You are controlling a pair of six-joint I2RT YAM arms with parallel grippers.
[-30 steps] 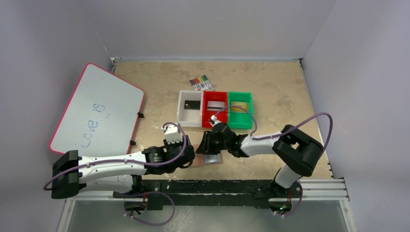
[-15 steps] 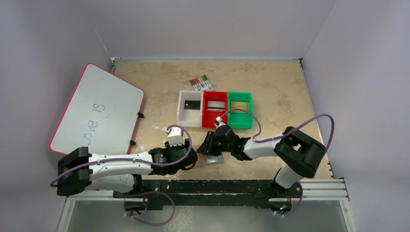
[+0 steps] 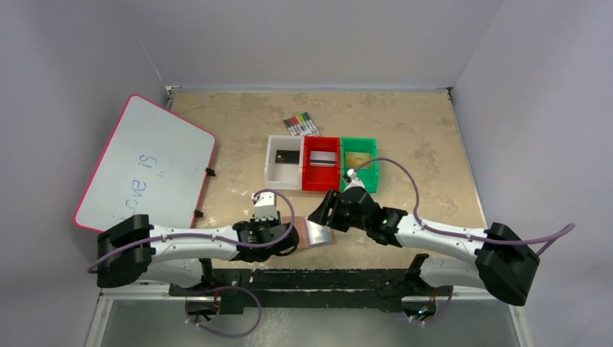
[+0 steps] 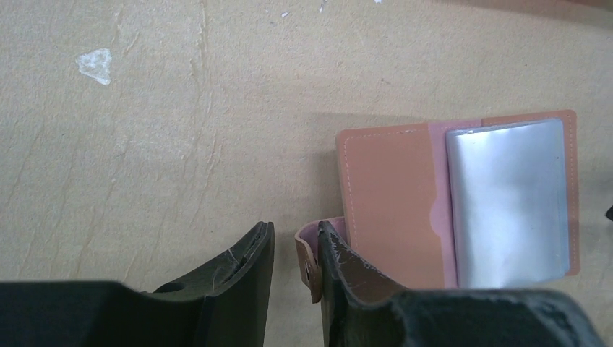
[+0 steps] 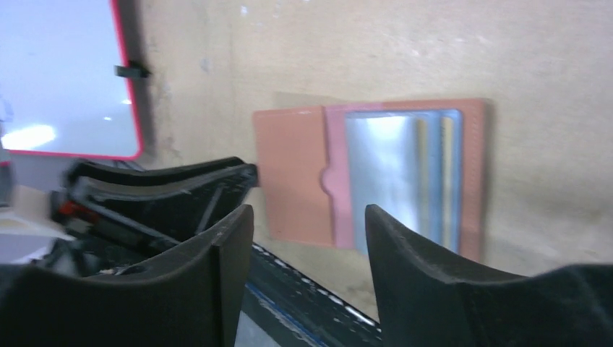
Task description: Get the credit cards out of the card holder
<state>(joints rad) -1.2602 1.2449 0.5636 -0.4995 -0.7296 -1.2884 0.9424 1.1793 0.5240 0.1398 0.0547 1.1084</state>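
The task looks partly done. One card lies in each of three bins well beyond both tools: a black card (image 3: pixel 287 155) in the white bin (image 3: pixel 283 183), a silver card (image 3: pixel 323 160) in the red bin (image 3: pixel 321 185) and a gold card (image 3: pixel 358 159) in the green bin (image 3: pixel 359 186). The holder (image 3: pixel 311 233) lies open and flat on the worktop (image 3: pixel 419 137), between the two tools. Its pocket is not empty: the right wrist view shows a pocketed card (image 5: pixel 379 173), silver, with a gold edge (image 5: pixel 447 181) beside it. At least those remain to be pulled; how many are stacked there I cannot tell.

The left arm stretches low along the worktop's near edge, with the left tool (image 4: pixel 296 230) at the holder's near-left corner. Its fingers stand a narrow gap apart. The holder's tab (image 4: pixel 309 260) rises between them, against one finger and clear of the other, so it is not pinched.

The right arm reaches in from the other side, the right tool (image 5: pixel 309 211) tilted down over the holder. Its fingers are spread wide with nothing between them, and the pocket lies just ahead.
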